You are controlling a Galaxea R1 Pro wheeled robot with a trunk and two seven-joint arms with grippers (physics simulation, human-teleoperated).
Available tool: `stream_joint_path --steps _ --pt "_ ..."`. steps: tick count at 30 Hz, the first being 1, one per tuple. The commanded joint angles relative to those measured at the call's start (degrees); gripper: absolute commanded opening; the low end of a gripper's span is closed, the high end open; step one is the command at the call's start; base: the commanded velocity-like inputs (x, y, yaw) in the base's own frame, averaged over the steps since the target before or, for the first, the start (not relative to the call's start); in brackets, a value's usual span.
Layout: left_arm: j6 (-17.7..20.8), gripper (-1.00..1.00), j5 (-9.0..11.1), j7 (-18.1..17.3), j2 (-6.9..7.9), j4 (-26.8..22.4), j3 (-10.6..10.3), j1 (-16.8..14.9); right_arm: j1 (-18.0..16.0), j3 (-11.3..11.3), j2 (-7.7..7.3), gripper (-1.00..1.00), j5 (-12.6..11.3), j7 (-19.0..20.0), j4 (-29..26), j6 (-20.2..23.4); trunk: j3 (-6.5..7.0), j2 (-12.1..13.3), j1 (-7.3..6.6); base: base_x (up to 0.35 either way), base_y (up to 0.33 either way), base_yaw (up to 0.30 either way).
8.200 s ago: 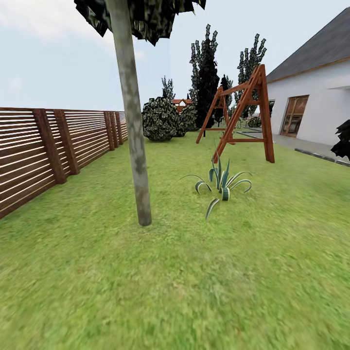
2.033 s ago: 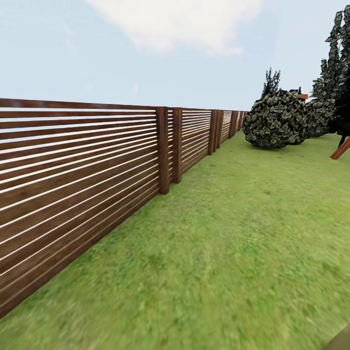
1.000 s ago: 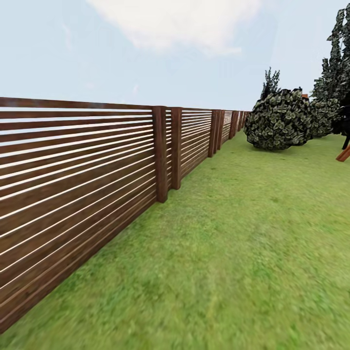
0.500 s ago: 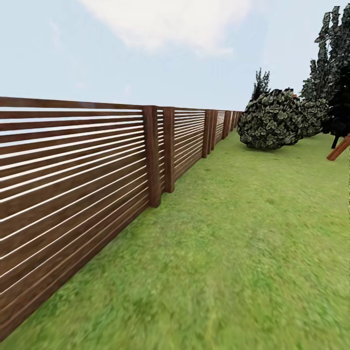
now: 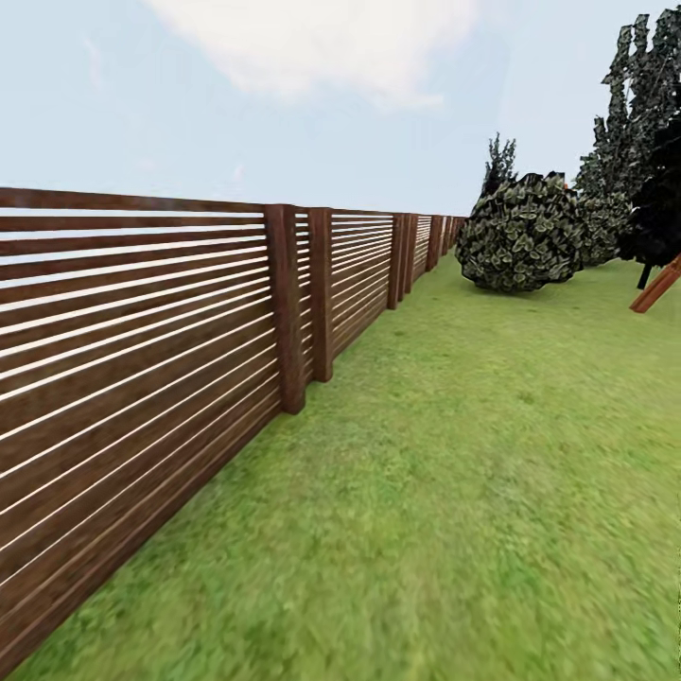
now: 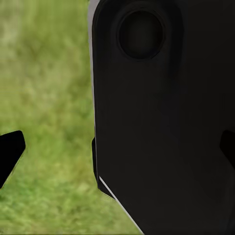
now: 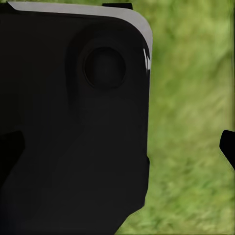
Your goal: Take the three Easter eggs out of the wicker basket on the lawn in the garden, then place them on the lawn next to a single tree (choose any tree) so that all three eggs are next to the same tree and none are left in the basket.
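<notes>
Lawn (image 5: 473, 473): wide green grass, right of the slatted fence (image 5: 142, 359). Round bush (image 5: 520, 232) at the far end. Left gripper (image 6: 117, 152) and right gripper (image 7: 117, 147): fingertips spread apart, nothing between, above grass.

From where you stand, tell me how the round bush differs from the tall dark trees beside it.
The round bush is low and dome-shaped, sitting directly on the lawn; the tall dark trees are narrow and rise well above it. The bush's leaves look pale-edged and mottled; the trees' foliage is darker, nearly black lower down. The bush stands nearer the fence; the trees stand farther right. Both are at the far end of the grass.
</notes>
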Motion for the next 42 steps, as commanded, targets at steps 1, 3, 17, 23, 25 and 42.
stream_joint_path --steps 1,3,17,23,25,42 --pt "0.01 1.0 -0.01 -0.04 0.01 -0.13 0.02 0.04 -0.04 -0.03 -0.01 1.0 -0.01 0.1 0.04 0.03 -0.04 -0.02 0.04 0.346 0.0 -0.248" --pt "0.01 1.0 -0.02 -0.04 0.01 -0.13 0.02 0.04 -0.03 -0.03 -0.01 1.0 0.0 0.11 0.04 0.03 -0.04 -0.02 0.04 0.346 0.0 -0.272" --pt "0.0 1.0 0.0 -0.04 0.01 -0.13 0.02 0.04 -0.03 -0.03 -0.02 1.0 -0.08 0.12 0.04 0.03 -0.04 -0.02 0.04 0.346 0.0 -0.209" --pt "-0.02 1.0 0.0 -0.04 0.01 -0.13 0.02 0.04 -0.03 -0.03 -0.02 1.0 -0.08 0.1 0.04 0.03 -0.04 -0.02 0.04 0.346 0.0 -0.07" --pt "-0.01 1.0 0.0 -0.04 0.01 -0.13 0.02 0.04 -0.03 -0.03 -0.02 1.0 -0.08 0.1 0.04 0.03 -0.04 -0.02 0.04 0.346 0.0 -0.073" --pt "0.01 1.0 0.0 -0.01 0.01 -0.13 0.03 0.04 -0.05 -0.03 -0.02 1.0 -0.08 0.11 0.04 0.03 -0.04 -0.02 0.04 0.346 0.0 -0.254"
